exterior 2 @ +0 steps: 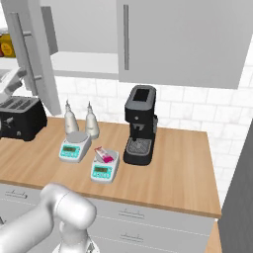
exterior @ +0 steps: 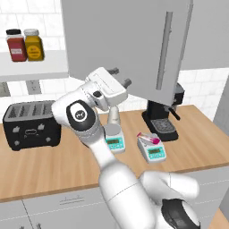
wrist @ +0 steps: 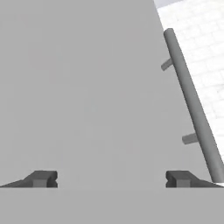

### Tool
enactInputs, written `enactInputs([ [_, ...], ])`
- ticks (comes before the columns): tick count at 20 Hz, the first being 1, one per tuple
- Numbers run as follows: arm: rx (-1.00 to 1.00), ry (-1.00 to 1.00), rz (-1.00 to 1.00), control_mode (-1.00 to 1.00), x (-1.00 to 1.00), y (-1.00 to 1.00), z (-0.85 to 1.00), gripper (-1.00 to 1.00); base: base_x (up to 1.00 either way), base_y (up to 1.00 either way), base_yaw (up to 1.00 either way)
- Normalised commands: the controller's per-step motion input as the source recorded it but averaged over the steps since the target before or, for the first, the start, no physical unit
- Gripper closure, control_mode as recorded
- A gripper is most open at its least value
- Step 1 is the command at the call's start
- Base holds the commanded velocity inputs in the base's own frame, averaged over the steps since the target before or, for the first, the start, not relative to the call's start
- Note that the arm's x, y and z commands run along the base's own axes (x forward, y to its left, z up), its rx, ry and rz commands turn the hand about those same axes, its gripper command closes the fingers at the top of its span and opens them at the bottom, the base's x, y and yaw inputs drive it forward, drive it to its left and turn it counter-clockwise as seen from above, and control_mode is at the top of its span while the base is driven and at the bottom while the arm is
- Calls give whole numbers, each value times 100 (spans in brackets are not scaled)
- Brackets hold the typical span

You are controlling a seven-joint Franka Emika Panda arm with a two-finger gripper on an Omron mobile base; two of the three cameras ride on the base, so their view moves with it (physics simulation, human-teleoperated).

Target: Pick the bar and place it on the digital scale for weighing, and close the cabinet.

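The dark two-finger gripper (wrist: 111,178) is held wide open and empty, its tips raised close to the flat grey wall-cabinet door (wrist: 83,87), apparently so that it can be pushed shut. Below that open door, the pink-wrapped bar (exterior: 148,138) is already laid on the white digital scale (exterior: 152,151).

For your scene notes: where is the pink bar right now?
The bar lies on the pan of the digital scale nearer the coffee machine, seen in both base views.
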Motion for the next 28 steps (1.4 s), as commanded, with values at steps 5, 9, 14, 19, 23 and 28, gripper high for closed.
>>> enactInputs([
  [5,18,9,19,-100,77,-66,16,-100,0,0,0],
  [9,17,8,44,-100,75,-67,0,-100,0,0,0],
  [14,19,0,56,-100,77,-77,-4,-100,0,0,0],
  [19,20,0,51,-100,100,-59,-10,-100,0,0,0],
  [23,18,1,36,-100,100,-29,-1,-100,0,0,0],
  [28,14,1,28,-100,100,-16,-7,-100,0,0,0],
])
